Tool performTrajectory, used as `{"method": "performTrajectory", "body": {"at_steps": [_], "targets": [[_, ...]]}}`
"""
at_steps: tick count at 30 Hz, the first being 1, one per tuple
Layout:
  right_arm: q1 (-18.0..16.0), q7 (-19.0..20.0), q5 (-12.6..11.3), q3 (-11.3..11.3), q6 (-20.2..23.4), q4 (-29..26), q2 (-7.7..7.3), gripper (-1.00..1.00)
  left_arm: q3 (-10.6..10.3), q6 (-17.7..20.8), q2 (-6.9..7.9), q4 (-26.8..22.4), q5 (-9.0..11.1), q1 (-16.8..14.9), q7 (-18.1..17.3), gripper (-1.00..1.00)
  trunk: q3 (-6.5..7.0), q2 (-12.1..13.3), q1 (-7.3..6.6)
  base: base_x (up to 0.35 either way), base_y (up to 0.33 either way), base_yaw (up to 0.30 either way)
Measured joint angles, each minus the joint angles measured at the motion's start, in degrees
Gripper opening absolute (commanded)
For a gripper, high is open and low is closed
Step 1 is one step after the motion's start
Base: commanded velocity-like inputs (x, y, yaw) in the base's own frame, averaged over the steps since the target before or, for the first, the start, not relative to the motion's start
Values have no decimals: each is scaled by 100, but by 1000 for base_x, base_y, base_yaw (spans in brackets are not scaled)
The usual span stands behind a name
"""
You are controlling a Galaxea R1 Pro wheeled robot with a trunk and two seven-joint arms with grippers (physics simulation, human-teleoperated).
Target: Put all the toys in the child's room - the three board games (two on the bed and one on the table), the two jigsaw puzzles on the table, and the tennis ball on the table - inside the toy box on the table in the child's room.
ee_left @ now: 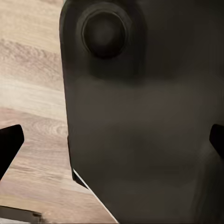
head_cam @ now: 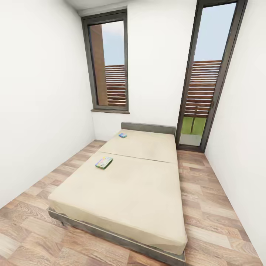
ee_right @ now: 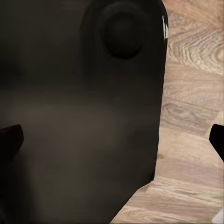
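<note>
The bed (head_cam: 140, 184) is filling the middle of the head frame, with two board games lying on its beige mattress: the pastel multicolour game (head_cam: 104, 162) left of centre and the small blue game (head_cam: 122, 135) above it, near the headboard (head_cam: 148, 128). In both wrist views, the left gripper (ee_left: 112, 144) and right gripper (ee_right: 112, 137) are hanging wide open before dark robot bodywork (ee_left: 140, 121), gripping nothing, over the wood floor (head_cam: 221, 221).

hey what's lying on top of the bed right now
Two flat boxes on the bed: a green-edged pastel board game mid-mattress, a smaller blue board game near the headboard.
</note>
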Motion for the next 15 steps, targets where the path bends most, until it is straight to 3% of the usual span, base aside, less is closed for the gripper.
{"method": "performTrajectory", "body": {"at_steps": [6,15], "targets": [[-135,-94,-87,12,11,-102,192,100,119,-93,-17,-136,6,-170,-8,100,3,2,1,0,0,0],[21,-23,3,-39,-57,-72,306,100,22,31,-139,4,21,124,-37,100,0,1,0,0,4,0]]}}
